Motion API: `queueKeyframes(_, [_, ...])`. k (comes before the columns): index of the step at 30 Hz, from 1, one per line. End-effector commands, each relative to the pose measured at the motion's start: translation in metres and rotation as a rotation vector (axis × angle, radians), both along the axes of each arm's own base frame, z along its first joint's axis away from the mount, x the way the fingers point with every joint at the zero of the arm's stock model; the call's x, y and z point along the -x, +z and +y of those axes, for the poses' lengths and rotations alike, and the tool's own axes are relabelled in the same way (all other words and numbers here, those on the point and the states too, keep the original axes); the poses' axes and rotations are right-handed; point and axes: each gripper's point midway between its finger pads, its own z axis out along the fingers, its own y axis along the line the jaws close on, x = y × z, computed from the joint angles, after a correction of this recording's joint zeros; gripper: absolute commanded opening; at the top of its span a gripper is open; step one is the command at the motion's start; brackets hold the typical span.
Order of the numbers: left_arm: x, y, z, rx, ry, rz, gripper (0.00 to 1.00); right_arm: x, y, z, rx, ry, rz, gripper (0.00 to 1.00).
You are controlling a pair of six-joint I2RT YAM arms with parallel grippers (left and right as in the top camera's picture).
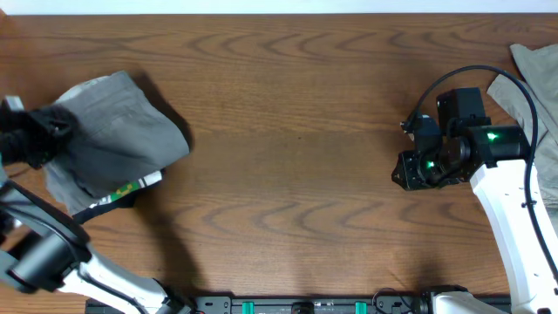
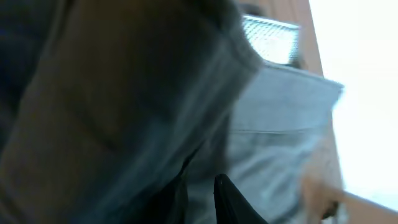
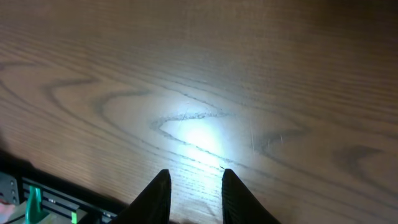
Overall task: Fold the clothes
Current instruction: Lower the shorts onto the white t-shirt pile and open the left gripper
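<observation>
The left gripper pinches the grey shorts, laid folded on a stack of clothes at the left edge of the table. The right gripper hovers over bare wood right of centre, jaws slightly apart and empty. 1 more garment lies rumpled at the far right, but most of the folding looks done.

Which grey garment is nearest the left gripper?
The folded garment at the table's left edge, in the left gripper; the other garment lies far right.
</observation>
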Motion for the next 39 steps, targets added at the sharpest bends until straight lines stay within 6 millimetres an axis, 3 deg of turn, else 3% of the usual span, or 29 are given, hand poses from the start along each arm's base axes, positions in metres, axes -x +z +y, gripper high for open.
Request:
queueKeyframes(1, [0.002,-0.03,0.0,0.124,-0.022,-0.051,0.19,-0.002,0.003,-0.005,0.004,-0.006,-0.01,0.26])
queueKeyframes(8, [-0.002,-0.056,-0.003,0.166,-0.09,-0.128,0.22,0.0,0.003,-0.005,0.004,-0.006,-0.003,0.26])
queueKeyframes(12, [-0.004,-0.052,-0.005,0.161,-0.113,-0.166,0.38,0.0,0.003,-0.005,0.005,-0.006,-0.005,0.26])
queueKeyframes(23, [0.002,-0.062,-0.002,0.123,-0.116,-0.112,0.67,-0.002,0.003,-0.005,0.004,-0.006,-0.011,0.27])
queueKeyframes(24, [0.002,-0.062,-0.002,0.121,-0.115,-0.109,0.73,-0.002,0.003,-0.005,0.004,-0.006,-0.011,0.27])
queueKeyframes(26, [0.002,-0.062,-0.002,0.122,-0.115,-0.108,0.98,-0.002,0.003,-0.005,0.004,-0.006,-0.011,0.31])
queueKeyframes(29, [0.001,-0.061,-0.002,0.134,-0.104,-0.108,0.98,-0.002,0.003,-0.005,0.003,-0.006,-0.011,0.36])
queueKeyframes(32, [-0.004,-0.048,-0.002,0.148,-0.108,-0.155,0.98,-0.002,0.003,-0.005,0.003,-0.006,-0.01,0.42])
queueKeyframes(34, [-0.007,-0.036,-0.002,0.131,-0.116,-0.172,0.98,-0.002,0.003,-0.005,0.003,-0.006,-0.01,0.52])
queueKeyframes(39, [-0.014,0.02,-0.005,0.01,-0.149,-0.244,0.98,-0.002,0.004,-0.005,0.003,-0.006,-0.012,0.76])
